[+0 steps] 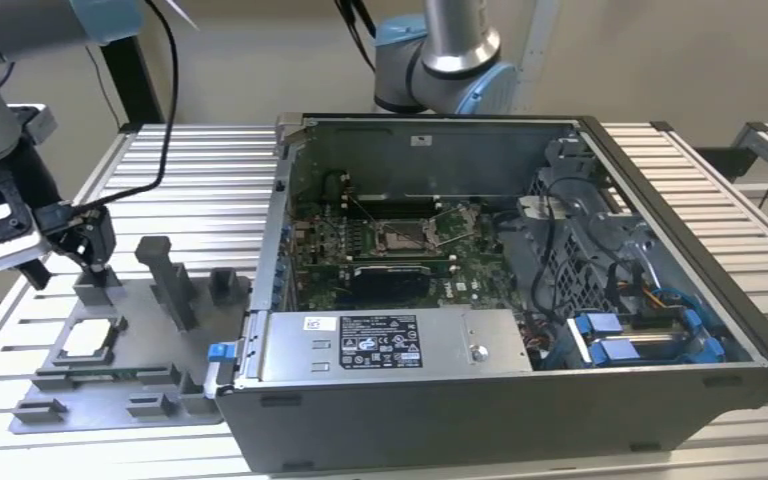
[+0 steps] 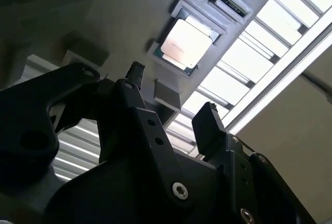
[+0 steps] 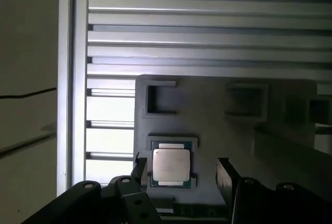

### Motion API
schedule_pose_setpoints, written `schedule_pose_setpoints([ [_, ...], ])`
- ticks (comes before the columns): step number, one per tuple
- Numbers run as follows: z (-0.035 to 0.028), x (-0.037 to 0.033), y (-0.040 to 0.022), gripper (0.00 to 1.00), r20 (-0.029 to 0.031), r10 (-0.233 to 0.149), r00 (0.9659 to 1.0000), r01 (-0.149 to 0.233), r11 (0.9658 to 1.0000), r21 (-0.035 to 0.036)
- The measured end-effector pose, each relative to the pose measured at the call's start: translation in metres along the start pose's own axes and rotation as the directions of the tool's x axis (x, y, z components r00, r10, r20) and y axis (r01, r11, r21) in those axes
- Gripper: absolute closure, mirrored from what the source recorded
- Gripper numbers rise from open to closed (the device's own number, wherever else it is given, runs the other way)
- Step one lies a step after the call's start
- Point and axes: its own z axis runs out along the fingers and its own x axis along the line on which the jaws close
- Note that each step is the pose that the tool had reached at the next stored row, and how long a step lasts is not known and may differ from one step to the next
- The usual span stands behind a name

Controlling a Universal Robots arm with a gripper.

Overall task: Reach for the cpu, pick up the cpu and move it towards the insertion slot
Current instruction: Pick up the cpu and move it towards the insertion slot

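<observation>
The cpu (image 1: 91, 340) lies flat in a square nest of the grey tray (image 1: 131, 400) at the exterior view's left, silvery top up. My gripper (image 1: 64, 266) hangs open a short way above the tray, just behind the cpu and not touching it. In both wrist views the cpu (image 3: 171, 166) (image 2: 185, 43) shows beyond the two black fingertips (image 3: 224, 168) (image 2: 207, 116), which stand spread wider than the chip with nothing between them. The insertion slot (image 1: 404, 236), a shiny metal frame with a dark centre, sits on the green motherboard inside the open computer case.
Grey upright posts (image 1: 171, 282) rise from the tray close to my gripper. The case's wall (image 1: 272, 230) and the power supply (image 1: 398, 345) stand between tray and slot. A second arm's base (image 1: 438, 60) stands behind the case. All rests on a slatted metal table (image 1: 211, 150).
</observation>
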Motion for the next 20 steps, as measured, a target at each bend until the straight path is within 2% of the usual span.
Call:
schedule_pose_setpoints([
  [12,0.0216,0.0046,-0.0067,0.0,0.0004,0.011,0.9999,-0.011,0.9999,0.0],
  [20,0.0356,0.0048,-0.0143,0.0,0.0005,0.011,0.9999,-0.011,0.9999,0.0],
])
